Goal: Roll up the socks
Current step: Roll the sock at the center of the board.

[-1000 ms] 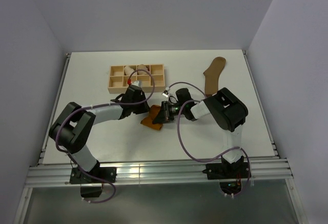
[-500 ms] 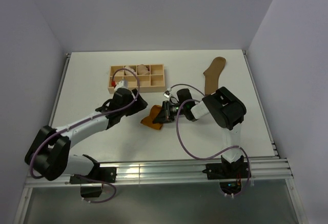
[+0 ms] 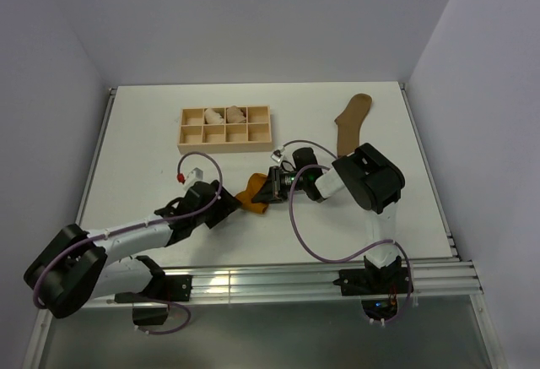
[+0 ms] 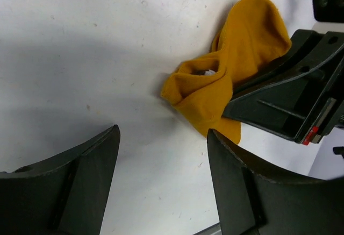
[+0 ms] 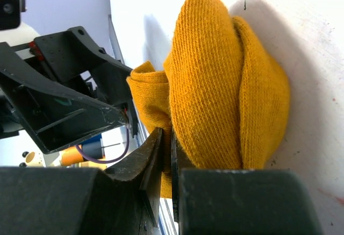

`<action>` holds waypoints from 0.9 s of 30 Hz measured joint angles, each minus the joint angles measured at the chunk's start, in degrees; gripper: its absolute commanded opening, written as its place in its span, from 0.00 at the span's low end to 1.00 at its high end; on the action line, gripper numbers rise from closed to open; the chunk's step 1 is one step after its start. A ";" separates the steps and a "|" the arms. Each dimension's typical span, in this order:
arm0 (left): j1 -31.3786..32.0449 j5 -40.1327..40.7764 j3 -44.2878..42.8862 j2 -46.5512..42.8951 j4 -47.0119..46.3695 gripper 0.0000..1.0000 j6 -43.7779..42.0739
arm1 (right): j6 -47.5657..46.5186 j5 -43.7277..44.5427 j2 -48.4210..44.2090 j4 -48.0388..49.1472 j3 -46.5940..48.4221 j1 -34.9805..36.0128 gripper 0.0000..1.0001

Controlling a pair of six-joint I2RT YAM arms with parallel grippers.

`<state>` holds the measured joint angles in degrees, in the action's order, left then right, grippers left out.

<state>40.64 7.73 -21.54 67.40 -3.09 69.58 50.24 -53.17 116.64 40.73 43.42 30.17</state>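
Note:
The mustard-orange sock (image 3: 251, 193) lies bunched in a loose roll at the middle of the white table. My right gripper (image 3: 272, 185) is shut on its right edge; in the right wrist view the fabric (image 5: 215, 84) is pinched between the jaws of that gripper (image 5: 167, 135). My left gripper (image 3: 221, 204) stands open just left of the sock, touching nothing. Its wrist view shows bare table between the fingers (image 4: 252, 192), with the sock (image 4: 226, 79) beyond them. The olive-brown sock (image 3: 350, 122) lies flat at the back right.
A wooden compartment tray (image 3: 224, 147) stands at the back centre-left, holding pale rolled bundles (image 3: 215, 116). Purple cables loop over both arms near the sock. The table's metal rail (image 3: 253, 280) runs along the near edge.
My left gripper has opened wider and moved toward the near edge, beside the mustard sock. The right gripper keeps its hold and has barely moved.

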 measured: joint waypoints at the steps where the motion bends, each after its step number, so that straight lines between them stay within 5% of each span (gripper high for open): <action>1: 0.15 0.09 0.31 0.46 -1.14 0.71 0.44 | 0.09 0.02 0.02 0.20 -0.04 0.00 0.00; 19: 0.48 0.59 -0.85 12.37 -17.77 0.65 2.19 | 1.62 0.15 0.70 3.65 -1.07 -0.07 0.00; 27: 0.48 0.63 -1.38 14.97 -20.11 0.49 2.01 | 1.84 0.15 0.90 4.50 -1.31 -0.09 0.00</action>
<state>41.12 8.36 -22.92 82.37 -23.20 71.59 52.07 -53.01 117.54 45.23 42.11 30.09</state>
